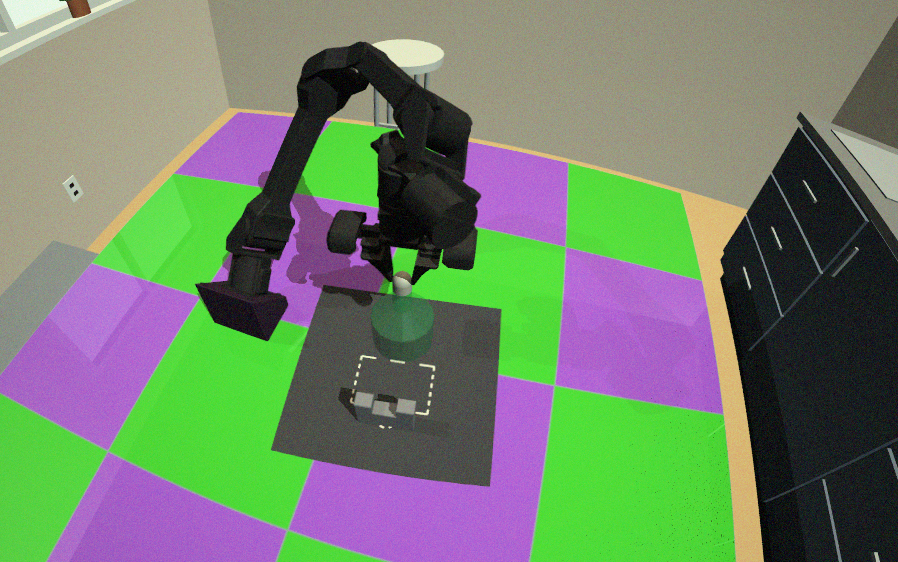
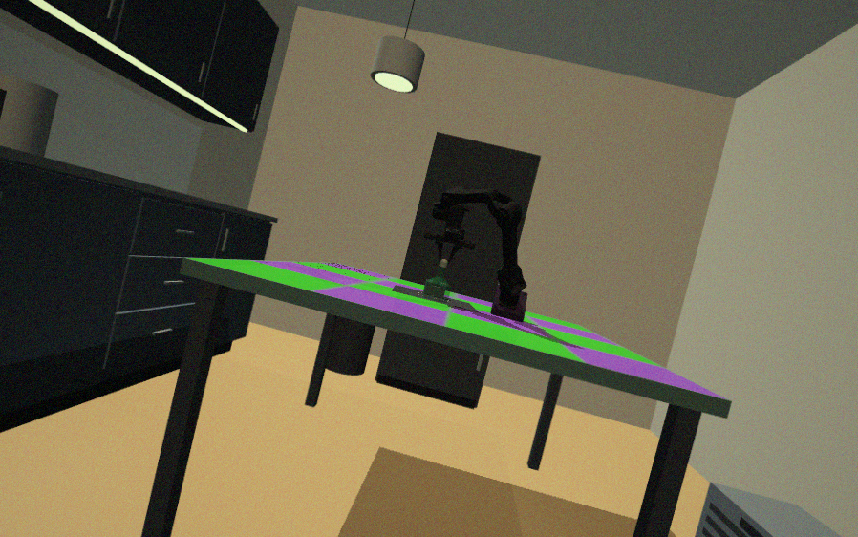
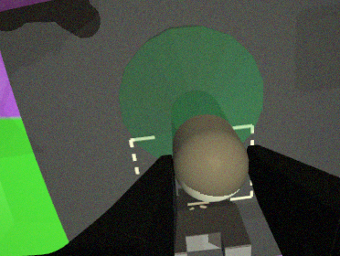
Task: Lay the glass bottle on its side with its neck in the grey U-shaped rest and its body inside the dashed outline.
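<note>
Arm all matte black — chunky angular links, rounded motor housings, tapered fingers.

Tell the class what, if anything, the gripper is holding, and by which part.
The gripper holds the green glass bottle by its top end, at the pale, rounded cap.
</note>
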You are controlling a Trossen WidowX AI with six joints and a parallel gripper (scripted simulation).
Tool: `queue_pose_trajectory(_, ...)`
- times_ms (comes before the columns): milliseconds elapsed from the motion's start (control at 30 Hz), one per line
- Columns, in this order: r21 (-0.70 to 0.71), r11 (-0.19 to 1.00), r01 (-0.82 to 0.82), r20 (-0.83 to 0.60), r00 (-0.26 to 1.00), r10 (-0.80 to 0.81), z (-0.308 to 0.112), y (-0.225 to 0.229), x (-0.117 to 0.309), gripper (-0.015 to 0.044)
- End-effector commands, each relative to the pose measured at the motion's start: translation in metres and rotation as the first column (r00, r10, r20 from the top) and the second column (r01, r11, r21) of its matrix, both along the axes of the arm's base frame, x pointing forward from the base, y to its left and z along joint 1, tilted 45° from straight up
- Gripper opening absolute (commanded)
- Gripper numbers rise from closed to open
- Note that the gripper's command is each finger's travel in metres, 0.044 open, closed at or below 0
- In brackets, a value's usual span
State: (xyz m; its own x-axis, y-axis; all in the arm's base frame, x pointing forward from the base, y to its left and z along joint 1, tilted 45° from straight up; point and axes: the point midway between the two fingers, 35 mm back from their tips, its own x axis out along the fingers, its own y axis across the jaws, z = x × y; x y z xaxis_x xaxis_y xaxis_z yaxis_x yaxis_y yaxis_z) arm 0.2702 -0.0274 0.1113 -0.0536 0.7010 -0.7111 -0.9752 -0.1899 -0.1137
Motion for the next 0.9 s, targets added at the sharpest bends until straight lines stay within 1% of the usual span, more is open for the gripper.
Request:
queue_pose_trajectory(0, -0.003, 1.0, -0.005, 0.004, 1.0, 0.005, 0.0, 0.0, 0.0, 0.0111)
queue_pose_trajectory(867, 0.034, 0.999, -0.001, -0.012, 1.0, 0.001, -0.011, -0.018, 0.005, 0.0111)
